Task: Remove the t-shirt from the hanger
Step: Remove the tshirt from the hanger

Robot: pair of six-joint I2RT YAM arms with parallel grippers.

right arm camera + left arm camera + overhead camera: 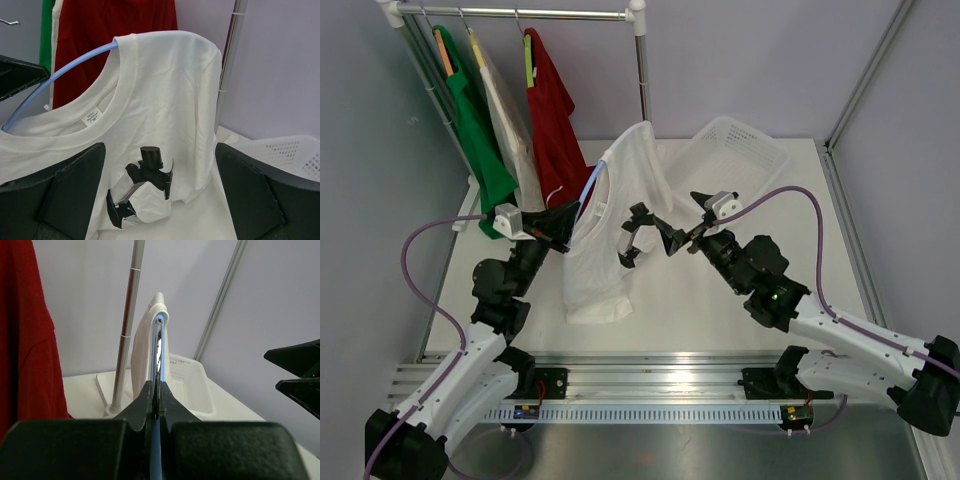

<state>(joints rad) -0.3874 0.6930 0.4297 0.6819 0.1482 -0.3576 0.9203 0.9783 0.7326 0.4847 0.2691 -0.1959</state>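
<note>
A white t-shirt (610,215) hangs on a light-blue hanger (592,188) that is held in the air over the table. My left gripper (563,226) is shut on the hanger's blue rim. In the left wrist view its jaws (156,407) press together on the blue strip (155,452), with the t-shirt (142,350) draped beyond. My right gripper (634,240) stands wide open just right of the shirt, apart from it. Its view has the t-shirt (170,105) filling the gap between the black fingers (75,192), with the hanger (60,75) curving out of the collar.
A rail (520,14) at the back left carries green (480,140), beige (510,130) and red (552,120) shirts. A white mesh basket (740,150) lies at the back right. The rack's upright post (127,340) stands close behind the held shirt.
</note>
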